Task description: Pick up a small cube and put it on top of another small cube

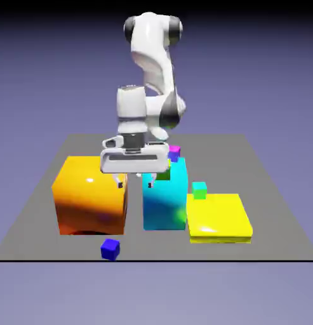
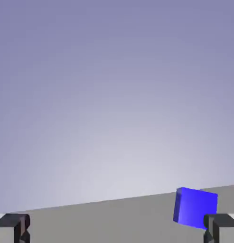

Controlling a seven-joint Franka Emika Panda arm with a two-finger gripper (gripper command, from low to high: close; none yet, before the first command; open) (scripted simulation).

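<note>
The small cube (image 1: pixel 110 249), tiny, dark blue and glossy, lies on the grey table (image 1: pixel 273 209) near its front edge, in front of the big orange block (image 1: pixel 89 197). My gripper (image 1: pixel 136 183) hangs open above the gap between the orange block and the cyan block (image 1: pixel 166 203), well behind the blue cube and higher than it. Nothing is between its fingers. In the hand view the small cube (image 2: pixel 195 206) shows at the lower right, just above the right fingertip (image 2: pixel 222 228). The gripper (image 2: pixel 117 233) there is open and empty.
A flat yellow block (image 1: pixel 219 217) lies at the exterior view's right of the cyan block, with a small green cube (image 1: pixel 199 190) on its far corner. A small magenta cube (image 1: pixel 174 153) sits on the cyan block's far top edge. The table's front edge runs just past the blue cube.
</note>
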